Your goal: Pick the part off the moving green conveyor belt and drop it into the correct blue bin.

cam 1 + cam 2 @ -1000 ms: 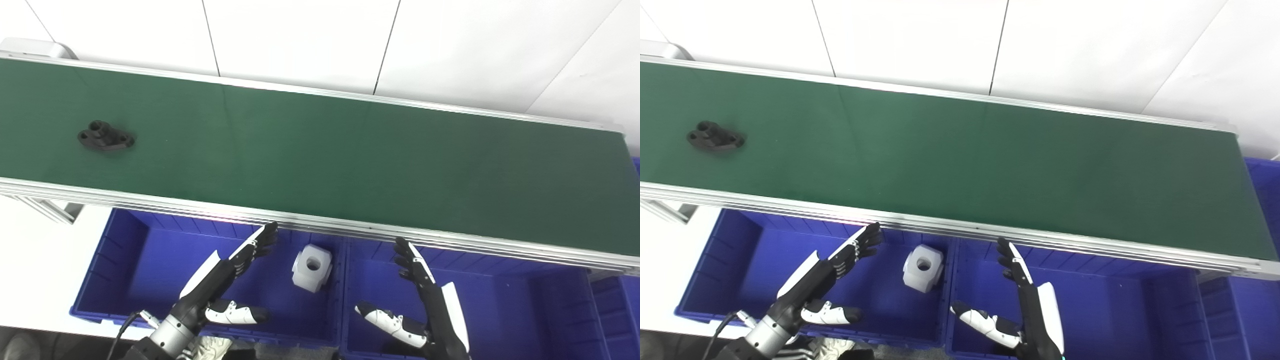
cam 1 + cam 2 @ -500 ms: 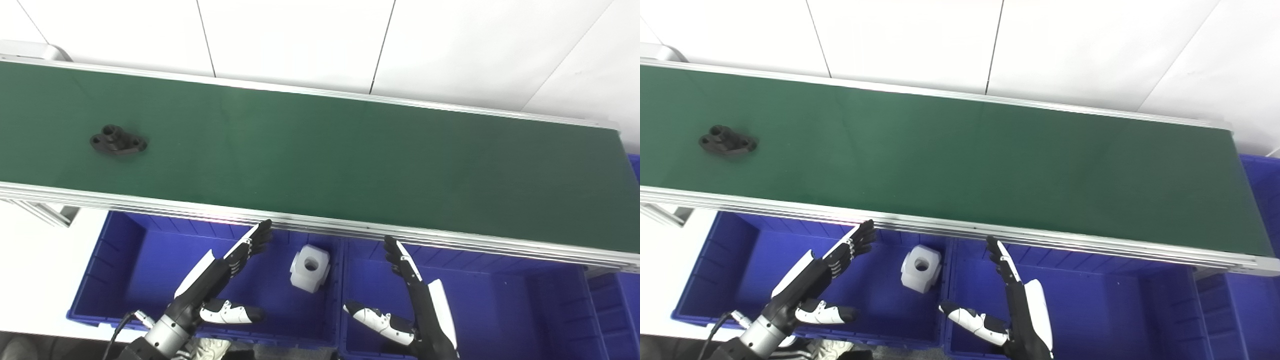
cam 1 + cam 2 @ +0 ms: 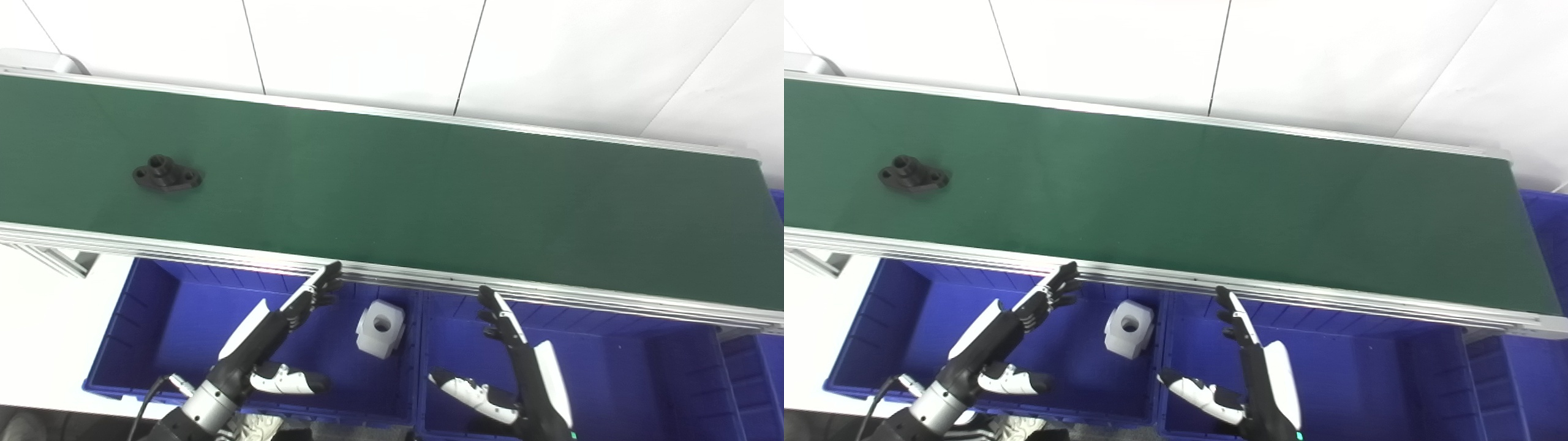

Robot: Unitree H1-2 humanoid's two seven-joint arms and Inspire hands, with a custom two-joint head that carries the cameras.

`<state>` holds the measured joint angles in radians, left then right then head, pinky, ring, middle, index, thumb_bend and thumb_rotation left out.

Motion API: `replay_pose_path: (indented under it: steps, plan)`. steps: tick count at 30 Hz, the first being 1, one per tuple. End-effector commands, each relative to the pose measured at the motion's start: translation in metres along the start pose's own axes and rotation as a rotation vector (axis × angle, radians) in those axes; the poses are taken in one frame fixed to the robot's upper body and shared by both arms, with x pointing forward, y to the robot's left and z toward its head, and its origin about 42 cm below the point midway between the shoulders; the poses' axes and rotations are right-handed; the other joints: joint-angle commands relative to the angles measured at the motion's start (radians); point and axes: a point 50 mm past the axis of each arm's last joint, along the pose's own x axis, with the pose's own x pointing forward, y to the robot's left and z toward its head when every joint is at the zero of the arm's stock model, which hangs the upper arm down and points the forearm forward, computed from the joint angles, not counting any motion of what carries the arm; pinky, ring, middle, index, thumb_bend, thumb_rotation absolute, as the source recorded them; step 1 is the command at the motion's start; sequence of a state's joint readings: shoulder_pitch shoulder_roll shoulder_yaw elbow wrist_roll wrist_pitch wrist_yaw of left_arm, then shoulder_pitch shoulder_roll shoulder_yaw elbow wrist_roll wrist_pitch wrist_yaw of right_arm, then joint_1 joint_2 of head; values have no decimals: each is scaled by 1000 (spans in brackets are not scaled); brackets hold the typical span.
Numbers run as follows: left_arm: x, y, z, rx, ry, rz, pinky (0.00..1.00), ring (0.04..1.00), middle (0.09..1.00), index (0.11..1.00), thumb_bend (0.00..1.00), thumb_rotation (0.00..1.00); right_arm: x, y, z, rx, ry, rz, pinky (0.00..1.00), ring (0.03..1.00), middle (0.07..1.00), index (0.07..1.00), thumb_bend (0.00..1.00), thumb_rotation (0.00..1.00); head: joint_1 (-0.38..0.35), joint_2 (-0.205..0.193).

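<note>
Since 1.0 s ago the black part (image 3: 167,174) has travelled rightward along the belt (image 3: 429,184); it was nearer the left edge of view then. That shift is not camera motion, as the whole picture has hardly moved. Both hands sit about where they were.

Part now: flat on the belt's left portion, roughly midway between the far and near rails, well apart from both hands. Flanged shape with a raised boss and holes.

Left hand (image 3: 275,334): over the left bin (image 3: 141,331), fingers straight and spread, tips near the belt's near rail, thumb out to the side. Holds nothing.

Right hand (image 3: 514,361): over the right bin (image 3: 643,367), fingers extended toward the rail, thumb splayed left. Holds nothing.

White block (image 3: 381,327) with a round hole lies in the left bin, against the wall shared with the right bin, between the two hands.

White tiled wall (image 3: 367,49) beyond the belt.
</note>
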<state>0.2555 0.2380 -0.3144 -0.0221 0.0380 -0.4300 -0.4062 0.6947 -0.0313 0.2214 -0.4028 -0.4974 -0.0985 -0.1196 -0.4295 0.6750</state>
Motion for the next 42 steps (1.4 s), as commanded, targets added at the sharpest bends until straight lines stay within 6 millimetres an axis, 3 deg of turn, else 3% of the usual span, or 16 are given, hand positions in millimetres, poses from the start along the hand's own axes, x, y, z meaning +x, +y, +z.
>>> replay_pose_path:
  steps: [1,5,10,14,19,24,31,37,40,41,42]
  plan:
    - [11,-3,11,35,-74,13,894,941,973,977,686,621,-6,-9,7,8,-36,-9,779,855,894,926,783,395,9,-4]
    - [16,-13,7,32,-60,23,893,940,972,977,698,600,-7,-14,4,45,-30,-5,742,841,878,925,790,367,30,-5]
    - [16,-16,2,55,-32,53,896,937,966,974,693,567,-5,-15,0,67,-17,-2,787,879,905,924,785,336,43,-12]
    - [16,-20,-3,80,-6,55,885,935,967,976,686,544,-4,-15,-2,56,-7,-3,821,894,910,924,776,312,104,-24]
    - [14,-24,-11,89,20,53,874,924,957,965,691,502,-4,-13,-9,60,-2,-10,741,841,887,921,764,247,178,-64]
    - [14,-26,-17,101,38,56,848,909,942,945,717,465,-2,-11,-16,45,10,-3,801,879,900,924,757,243,225,-107]
    - [15,-27,-23,111,52,57,822,893,929,932,735,443,1,-10,-23,39,26,6,806,880,909,929,754,238,276,-155]
    - [16,-29,-27,114,57,53,798,881,925,927,731,420,1,-10,-28,46,36,-6,812,889,916,931,755,176,336,-205]
    - [16,-30,-29,106,62,50,792,880,923,921,727,414,1,-9,-33,59,19,-22,696,826,914,921,765,124,357,-219]
    - [16,-30,-29,106,63,49,786,877,920,917,727,415,1,-9,-35,61,14,-24,590,742,887,920,762,109,369,-227]
    - [16,-30,-30,107,63,49,781,873,917,913,726,419,1,-9,-36,61,12,-25,580,727,875,919,761,98,371,-229]
